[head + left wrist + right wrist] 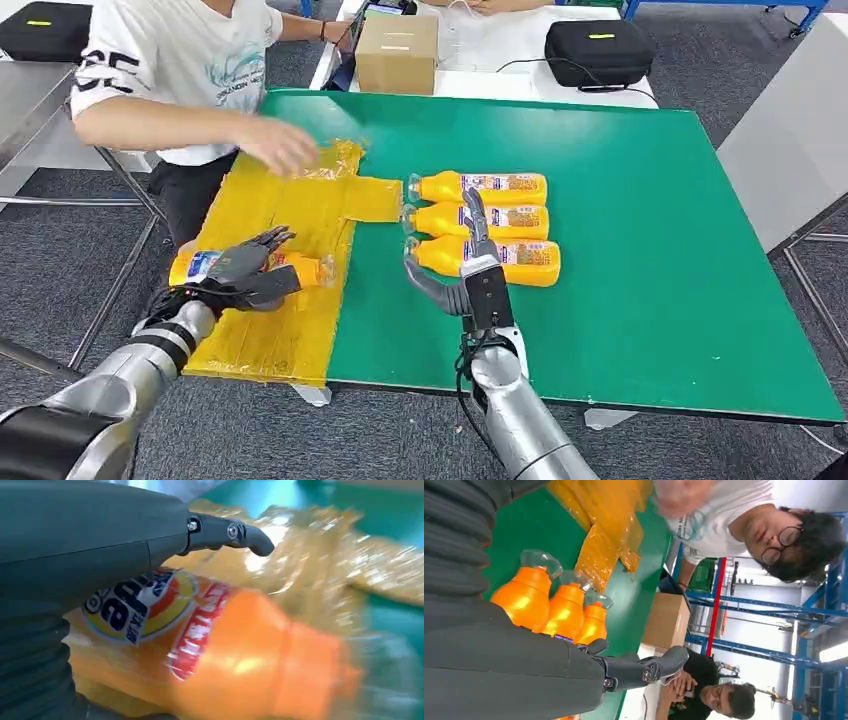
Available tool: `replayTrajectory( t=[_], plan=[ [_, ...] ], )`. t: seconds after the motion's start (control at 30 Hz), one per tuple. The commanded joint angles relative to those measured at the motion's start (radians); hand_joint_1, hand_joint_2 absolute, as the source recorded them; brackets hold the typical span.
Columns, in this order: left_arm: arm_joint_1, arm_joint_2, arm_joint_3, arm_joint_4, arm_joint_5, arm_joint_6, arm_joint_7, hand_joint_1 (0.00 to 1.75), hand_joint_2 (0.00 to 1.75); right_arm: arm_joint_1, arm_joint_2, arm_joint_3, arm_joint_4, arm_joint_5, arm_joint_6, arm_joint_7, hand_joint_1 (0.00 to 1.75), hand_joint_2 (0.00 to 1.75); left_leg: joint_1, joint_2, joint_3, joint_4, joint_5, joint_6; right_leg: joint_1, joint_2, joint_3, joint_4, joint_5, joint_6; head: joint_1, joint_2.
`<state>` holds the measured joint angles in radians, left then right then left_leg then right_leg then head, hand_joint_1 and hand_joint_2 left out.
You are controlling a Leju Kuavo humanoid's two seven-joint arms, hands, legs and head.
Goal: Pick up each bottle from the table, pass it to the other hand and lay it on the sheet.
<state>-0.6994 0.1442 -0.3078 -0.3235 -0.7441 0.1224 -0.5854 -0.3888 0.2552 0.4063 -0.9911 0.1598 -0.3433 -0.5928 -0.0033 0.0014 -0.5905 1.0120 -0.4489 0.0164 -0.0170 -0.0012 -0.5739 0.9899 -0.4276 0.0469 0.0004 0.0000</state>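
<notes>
Three orange bottles lie side by side at the middle of the green table [640, 200]: far [485, 186], middle [515, 221] and near [535, 263], caps pointing at the yellow sheet [290, 210]. My right hand [465, 265] is open, fingers stretched over all three bottles, thumb beside the near bottle's cap. The right wrist view shows that hand [524, 670] in front of the three bottle necks [554, 610]. My left hand [250, 272] grips a fourth orange bottle [305, 268] lying low over the sheet's near part. In the left wrist view the held bottle [240, 655] fills the space under the hand [90, 530].
A person [190, 60] stands at the table's far left, one hand [280, 145] above the sheet's far end. A cardboard box [397, 52] and a black case [598, 50] sit behind the table. The green surface to the right is bare.
</notes>
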Motion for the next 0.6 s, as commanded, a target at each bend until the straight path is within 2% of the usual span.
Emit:
replayTrajectory(
  t=[0.03, 0.13, 0.27, 0.3, 0.33, 0.47, 0.57, 0.6],
  plan=[
    [0.178, -0.033, 0.158, -0.350, 0.418, -0.161, -0.113, 0.00, 1.75, -0.062, -0.010, 0.013, 0.117, -0.009, 0.004, -0.013, 0.00, 1.75, 0.001, 0.001, 0.002, -0.001, -0.001, -0.001, 0.001, 0.001, 0.002, -0.001, 0.000, -0.002, 0.000, 0.000],
    [0.221, -0.050, 0.192, -0.468, 0.568, -0.171, -0.113, 0.00, 1.75, -0.054, -0.010, 0.013, 0.106, -0.002, -0.007, -0.013, 0.00, 1.75, 0.002, 0.000, 0.001, 0.000, -0.001, -0.001, 0.002, 0.000, 0.002, -0.001, -0.001, -0.002, 0.000, 0.000],
    [0.252, -0.122, 0.325, -0.560, 0.702, -0.220, -0.113, 0.00, 1.75, -0.026, -0.012, 0.014, 0.057, 0.017, -0.027, 0.007, 0.00, 1.75, 0.001, -0.002, -0.001, 0.000, 0.000, -0.001, 0.001, -0.002, 0.000, -0.001, 0.000, -0.001, 0.000, 0.000],
    [0.252, -0.122, 0.325, -0.560, 0.702, -0.220, -0.113, 0.00, 1.75, -0.026, -0.012, 0.014, 0.057, 0.017, -0.027, 0.007, 0.00, 1.75, 0.002, -0.002, 0.000, 0.001, -0.001, -0.001, 0.002, -0.002, 0.001, -0.001, -0.001, -0.002, 0.000, 0.000],
    [0.254, -0.156, 0.367, -0.547, 0.730, -0.273, -0.113, 0.00, 1.75, -0.012, -0.015, 0.014, 0.031, 0.026, -0.032, 0.018, 0.00, 1.75, 0.001, -0.001, 0.000, 0.000, 0.000, -0.001, 0.001, -0.001, 0.000, -0.001, 0.000, -0.001, 0.000, 0.000],
    [0.254, -0.163, 0.373, -0.541, 0.717, -0.262, -0.113, 0.00, 1.75, -0.009, -0.015, 0.014, 0.025, 0.028, -0.031, 0.020, 0.00, 1.75, 0.001, -0.001, 0.000, 0.000, 0.000, -0.001, 0.001, -0.001, 0.001, -0.001, 0.000, -0.001, 0.000, 0.000],
    [0.251, -0.210, 0.394, -0.497, 0.742, -0.292, -0.113, 0.00, 1.75, 0.009, -0.022, 0.012, -0.006, 0.045, -0.042, 0.030, 0.00, 1.75, 0.001, -0.001, 0.000, 0.000, 0.000, -0.001, 0.001, -0.001, 0.001, -0.001, 0.000, -0.001, 0.000, 0.000],
    [0.249, -0.234, 0.389, -0.488, 0.722, -0.260, -0.104, 0.00, 1.75, 0.024, -0.025, 0.010, -0.027, 0.058, -0.056, 0.039, 0.00, 1.75, 0.000, -0.002, 0.000, 0.000, 0.000, -0.001, 0.001, -0.002, 0.001, -0.001, 0.000, -0.001, 0.000, 0.000]
  ],
)
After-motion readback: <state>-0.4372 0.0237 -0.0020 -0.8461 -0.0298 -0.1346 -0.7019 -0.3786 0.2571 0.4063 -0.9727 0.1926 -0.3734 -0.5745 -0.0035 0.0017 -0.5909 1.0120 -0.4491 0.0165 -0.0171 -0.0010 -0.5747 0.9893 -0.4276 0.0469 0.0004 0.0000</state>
